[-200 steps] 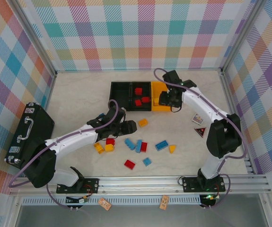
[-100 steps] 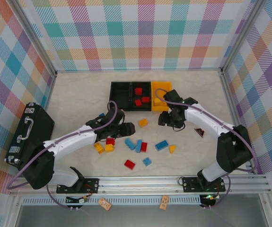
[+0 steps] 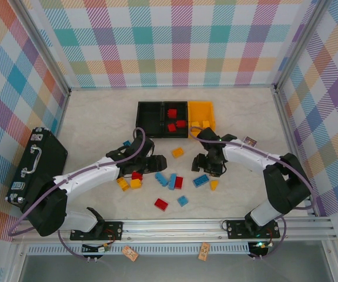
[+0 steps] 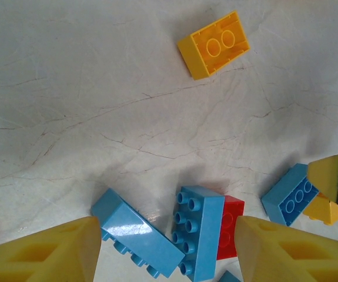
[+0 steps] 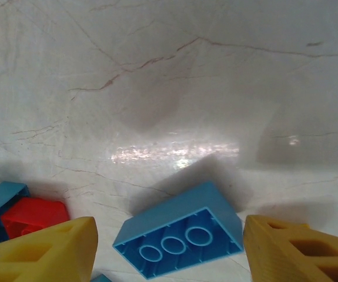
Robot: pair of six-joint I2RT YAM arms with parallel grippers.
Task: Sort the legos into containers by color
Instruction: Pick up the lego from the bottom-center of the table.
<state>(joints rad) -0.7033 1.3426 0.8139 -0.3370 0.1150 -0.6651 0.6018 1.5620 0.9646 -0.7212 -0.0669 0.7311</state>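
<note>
Several red, blue and orange legos lie scattered on the marble table. My left gripper [image 3: 156, 164] [image 4: 166, 242] is open and low over two blue bricks [image 4: 136, 235] [image 4: 201, 238] lying beside a red brick [image 4: 231, 226]. My right gripper [image 3: 207, 170] [image 5: 169, 235] is open, straddling an upside-down blue brick [image 3: 201, 180] [image 5: 180, 238] without touching it. An orange brick [image 3: 178, 153] [image 4: 216, 44] lies apart, further back. The containers stand at the back: a black bin [image 3: 139, 117], a second black bin with red bricks [image 3: 173, 119], and a yellow bin [image 3: 203, 108] with orange pieces.
A black suitcase [image 3: 36, 164] lies at the left edge. A small card [image 3: 250, 141] sits just behind the right arm. Loose bricks near the front include a red one [image 3: 161, 204], a blue one [image 3: 183, 200] and orange ones [image 3: 129, 184]. Checkered walls enclose the table.
My right arm has swung from the yellow bin toward the front, down over the blue brick. My left gripper has shifted slightly toward the blue bricks.
</note>
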